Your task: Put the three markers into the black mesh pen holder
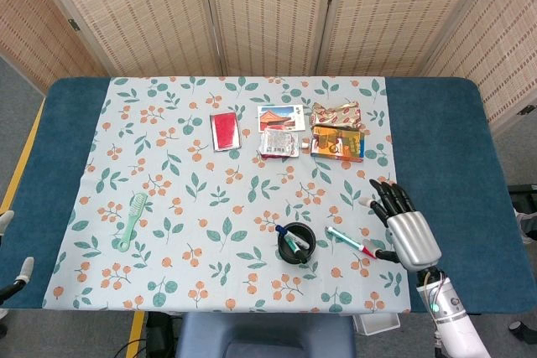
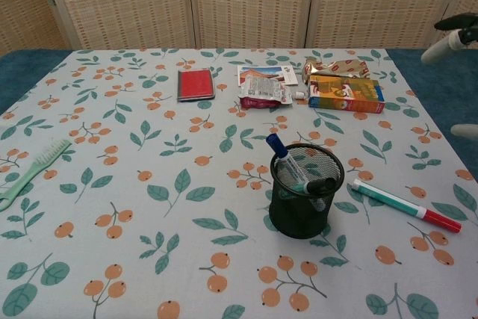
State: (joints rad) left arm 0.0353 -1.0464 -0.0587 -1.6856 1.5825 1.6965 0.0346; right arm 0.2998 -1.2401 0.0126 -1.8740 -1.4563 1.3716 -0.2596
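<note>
The black mesh pen holder (image 2: pixel 305 191) is seen upright on the leaf-and-berry tablecloth (image 2: pixel 112 184), near the table's front edge. Two markers are lodged in it: a blue-capped marker (image 2: pixel 287 160) leaning out over the rim to the left, and a black-capped marker (image 2: pixel 320 184) lying against the inside. The third, a green-and-red marker (image 2: pixel 406 205), is found flat on the cloth just to the right of the holder, red end pointing away from it. The right hand (image 1: pixel 403 229) is observed with fingers spread and nothing held, palm down beside the red end of that marker at the cloth's right edge; it is raised well clear of the cloth and the marker. Only fingertips (image 2: pixel 437 50) appear in the chest view. No writing on the markers is legible.
</note>
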